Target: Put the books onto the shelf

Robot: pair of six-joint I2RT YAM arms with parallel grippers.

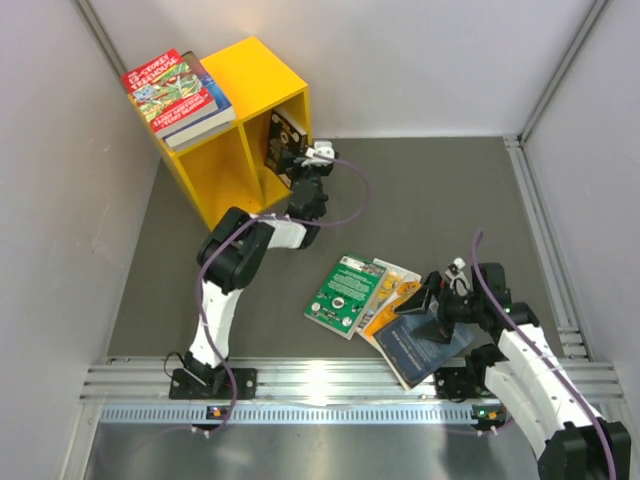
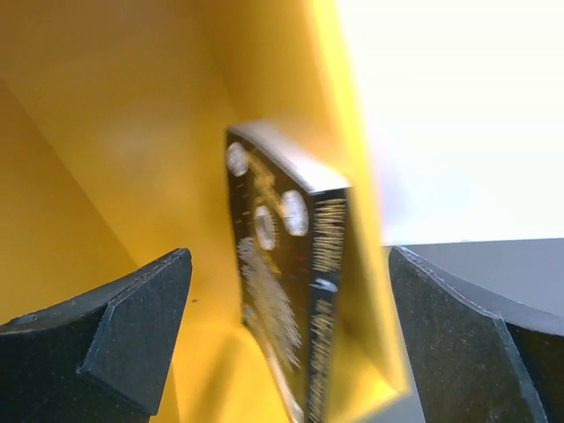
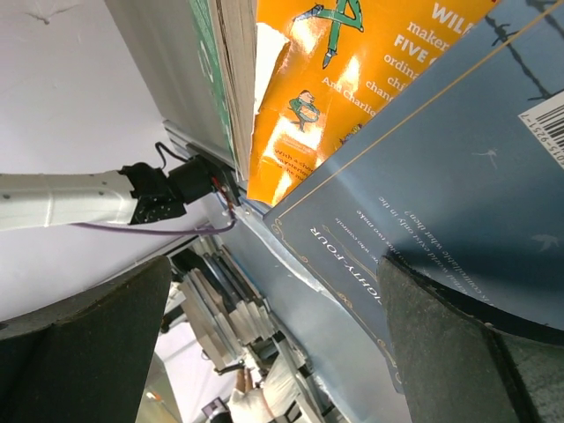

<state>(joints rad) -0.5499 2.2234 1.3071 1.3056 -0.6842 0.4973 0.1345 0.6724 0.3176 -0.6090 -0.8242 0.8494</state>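
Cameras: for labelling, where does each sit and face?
Top external: above and behind, looking down on the grey table; left arm and right arm show.
Left wrist: on left arm, facing a black book inside the bright yellow box shelf; open fingers flank it.
Right wrist: on right arm, facing dark blue paperback, orange paperback; open fingers show.
Shared: top external shows book and shelf.

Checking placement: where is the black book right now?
Top view, upper left: the black book stands in the yellow shelf's right compartment, by its right wall, directly before the open left gripper.
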